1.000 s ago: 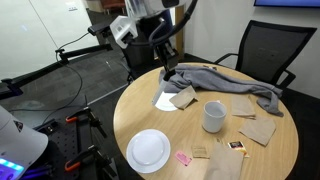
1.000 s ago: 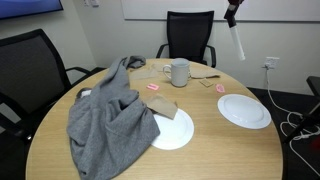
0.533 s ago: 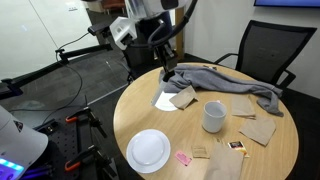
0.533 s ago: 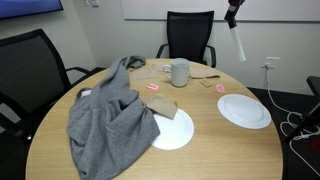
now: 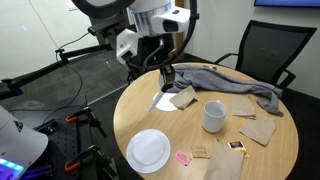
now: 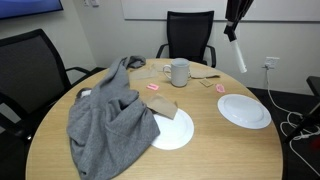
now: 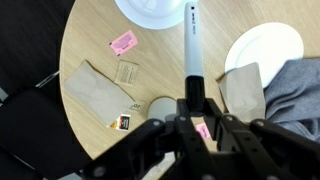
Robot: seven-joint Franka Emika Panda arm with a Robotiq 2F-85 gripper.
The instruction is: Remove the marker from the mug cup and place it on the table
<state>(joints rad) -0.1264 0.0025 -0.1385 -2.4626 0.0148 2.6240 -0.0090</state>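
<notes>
The arm [image 5: 150, 20] has dropped lower since a moment ago, bringing the marker [image 6: 238, 56] nearer the table [image 6: 60, 140]. Left, a grey cloth [image 6: 105, 110] lies draped on the table. Centre, the mug cup [image 6: 180, 72] stands with the marker clear of it. Right, the gripper [image 6: 232, 36] hangs high above the table, jaws closed on the marker's top end. Removal looks done; setting down remains.

Both exterior views oblique over the table [image 5: 132, 115] [image 6: 235, 150], wrist view overhead
</notes>
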